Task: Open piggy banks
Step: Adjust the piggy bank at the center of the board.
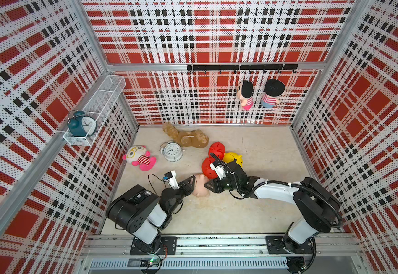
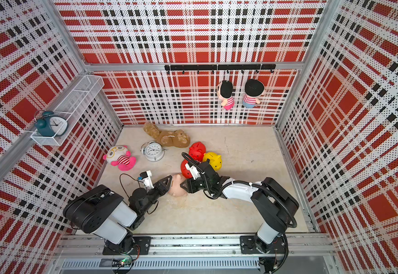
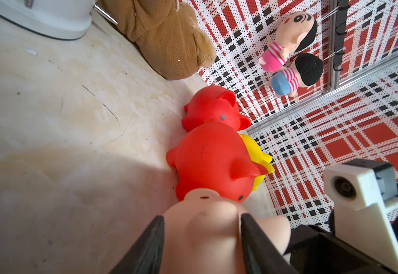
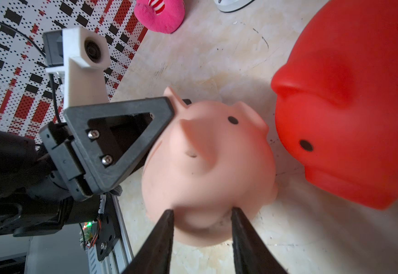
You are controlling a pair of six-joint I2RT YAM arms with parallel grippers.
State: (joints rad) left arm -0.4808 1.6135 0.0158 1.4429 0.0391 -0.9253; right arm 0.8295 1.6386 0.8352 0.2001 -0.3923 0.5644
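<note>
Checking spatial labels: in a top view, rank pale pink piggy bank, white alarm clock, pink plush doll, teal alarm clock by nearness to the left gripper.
1. pale pink piggy bank, in the left gripper
2. white alarm clock, mid-floor
3. pink plush doll, by left wall
4. teal alarm clock, wall shelf

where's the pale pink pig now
In both top views the pale pink pig is near the front middle, between the left gripper and right gripper, beside the nearer red pig.

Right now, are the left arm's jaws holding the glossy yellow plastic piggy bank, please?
No, the left gripper has its jaws clamped on the pale pink plastic piggy bank; the yellow piggy bank lies farther off.
</note>
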